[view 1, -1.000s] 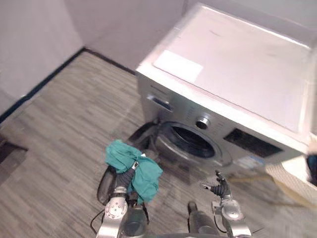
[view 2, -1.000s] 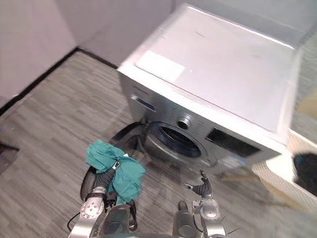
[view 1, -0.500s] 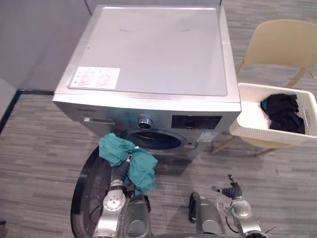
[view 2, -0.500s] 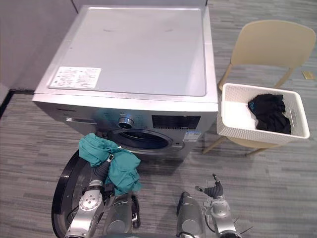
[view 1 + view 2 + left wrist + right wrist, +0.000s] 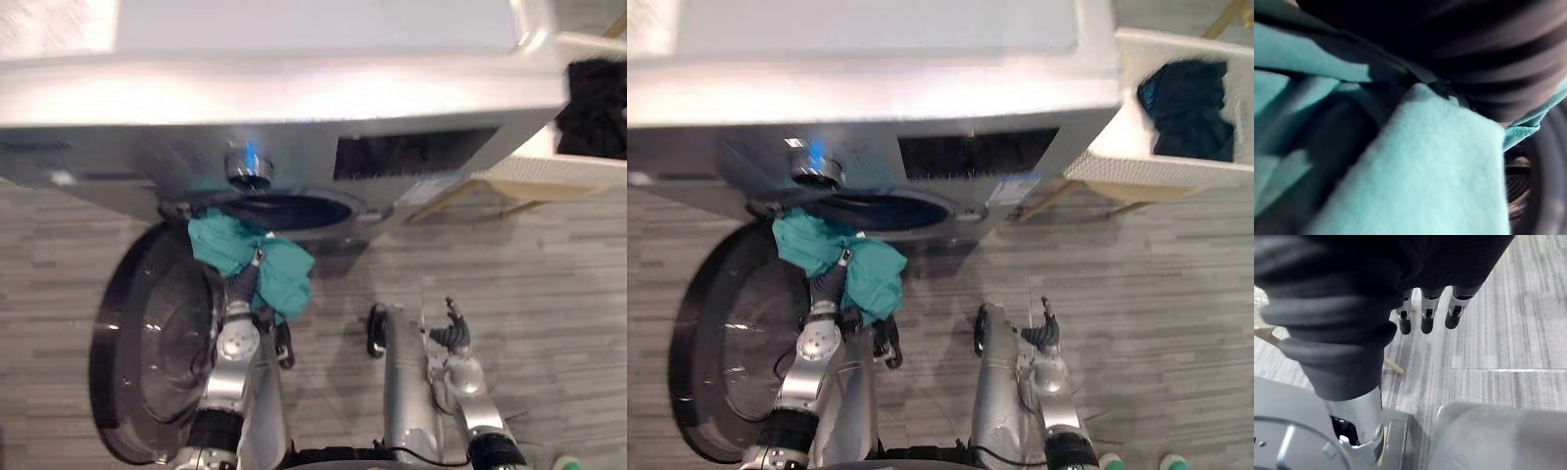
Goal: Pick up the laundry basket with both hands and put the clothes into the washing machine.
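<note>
Left eye view: where's the cloth (image 5: 250,250)?

Bunched over the left hand (image 5: 244,285), right at the washer (image 5: 294,98). Its upper end meets the lower-left lip of the port (image 5: 284,209).

Which way does it run?

Slantwise. The long axis goes from that lip down and to the robot's right, with the lower end hanging loose beside the open door (image 5: 157,343), which lies flat out to the left.

Is the left hand clamped on it?

Yes. The hand is buried in teal, and the left wrist view shows folds against the ribbed cover.

And the right hand (image 5: 449,333)?

Low on the right, over the floor (image 5: 549,284), well apart from the washer. In the right wrist view its fingers (image 5: 1425,316) hang loose and straight with nothing in them.

The basket (image 5: 1117,162)?

Just beside the washer's right side, with dark clothes (image 5: 1185,108) heaped in it. Neither hand touches it.
</note>
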You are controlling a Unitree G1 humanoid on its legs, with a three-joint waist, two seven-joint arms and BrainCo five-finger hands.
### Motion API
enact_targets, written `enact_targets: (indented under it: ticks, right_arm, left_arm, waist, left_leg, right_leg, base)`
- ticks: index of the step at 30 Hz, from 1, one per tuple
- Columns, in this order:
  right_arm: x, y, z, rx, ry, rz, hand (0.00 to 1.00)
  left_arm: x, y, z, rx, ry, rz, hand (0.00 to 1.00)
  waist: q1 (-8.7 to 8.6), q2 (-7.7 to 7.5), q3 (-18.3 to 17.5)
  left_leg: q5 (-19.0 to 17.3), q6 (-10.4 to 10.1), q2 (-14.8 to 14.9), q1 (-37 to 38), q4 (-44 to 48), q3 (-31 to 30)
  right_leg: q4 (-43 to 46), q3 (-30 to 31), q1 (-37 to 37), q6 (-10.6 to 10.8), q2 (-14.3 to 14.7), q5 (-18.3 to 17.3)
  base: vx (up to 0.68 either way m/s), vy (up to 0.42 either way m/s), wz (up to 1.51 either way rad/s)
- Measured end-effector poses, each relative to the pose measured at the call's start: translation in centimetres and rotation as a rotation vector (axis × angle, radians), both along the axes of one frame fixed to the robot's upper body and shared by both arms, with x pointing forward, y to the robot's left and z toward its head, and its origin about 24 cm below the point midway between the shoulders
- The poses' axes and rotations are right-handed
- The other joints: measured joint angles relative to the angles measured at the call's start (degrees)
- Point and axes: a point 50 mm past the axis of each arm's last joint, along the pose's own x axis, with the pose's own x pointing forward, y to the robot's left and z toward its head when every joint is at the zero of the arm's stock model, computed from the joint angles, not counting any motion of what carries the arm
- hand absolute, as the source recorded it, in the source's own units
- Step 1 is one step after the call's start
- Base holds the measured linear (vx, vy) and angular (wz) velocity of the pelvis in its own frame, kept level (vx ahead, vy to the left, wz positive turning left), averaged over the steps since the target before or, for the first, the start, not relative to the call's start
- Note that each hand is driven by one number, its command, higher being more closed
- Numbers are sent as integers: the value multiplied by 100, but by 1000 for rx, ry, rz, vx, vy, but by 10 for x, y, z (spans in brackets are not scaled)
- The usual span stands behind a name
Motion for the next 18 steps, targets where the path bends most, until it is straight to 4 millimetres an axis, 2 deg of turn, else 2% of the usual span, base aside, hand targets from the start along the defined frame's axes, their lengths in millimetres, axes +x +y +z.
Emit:
enact_targets:
  ticks: [3, 6, 7, 10, 12, 15, 17, 18]
  right_arm:
    - [18, 9, 32, 19, -153, -11, 0]
    - [24, 7, 57, 18, -273, -52, 0]
    - [24, 6, 60, 19, -287, -59, 0]
    - [24, 4, 73, 17, -359, -80, 0]
    - [24, 3, 79, 16, -390, -86, 0]
    - [24, 3, 85, 13, -433, -81, 0]
    - [24, 3, 88, 12, -453, -78, 0]
    - [24, 3, 89, 12, -457, -77, 0]
  left_arm:
    - [16, -6, 22, -5, -74, 3, 100]
    - [28, -10, 41, -6, -126, 14, 100]
    - [30, -11, 46, -5, -143, 17, 100]
    - [45, -9, 84, 21, -264, 47, 100]
    - [51, 2, 123, 80, -394, 108, 100]
    - [55, 13, 166, 183, -534, 172, 100]
    - [53, 18, 213, 274, -691, 230, 100]
    - [52, 17, 226, 299, -731, 245, 100]
  waist:
    - [10, -14, 147]
    - [6, -17, 161]
    - [-3, -16, 161]
    - [-23, -19, 162]
    - [-68, -19, 162]
    - [-129, -21, 162]
    - [-171, -36, 167]
    - [-175, -38, 168]
  left_leg:
    - [-198, -17, 182, -1157, 913, -149]
    - [-390, -23, 347, -1877, 1624, -261]
    - [-418, -27, 357, -1978, 1726, -285]
    - [-492, -38, 421, -2360, 2146, -375]
    - [-511, -72, 440, -2553, 2305, -440]
    - [-506, -86, 442, -2686, 2358, -458]
    - [-483, -82, 442, -2758, 2368, -466]
    - [-473, -68, 442, -2782, 2370, -474]
  right_leg:
    - [894, 108, -1197, -33, 90, -177]
    - [1568, 201, -1963, -54, 197, -302]
    - [1673, 212, -2071, -54, 200, -326]
    - [2098, 254, -2466, -51, 228, -408]
    - [2243, 245, -2646, -32, 231, -431]
    - [2291, 233, -2772, -66, 204, -437]
    - [2287, 218, -2834, -59, 189, -399]
    - [2287, 212, -2849, -37, 189, -384]
  base:
    - [-145, -43, -18]
    - [-81, -53, -22]
    - [-72, -60, -11]
    - [-85, -69, -4]
    - [-117, -78, -3]
    - [-62, -54, 0]
    - [-14, -32, -2]
    - [0, 0, 0]
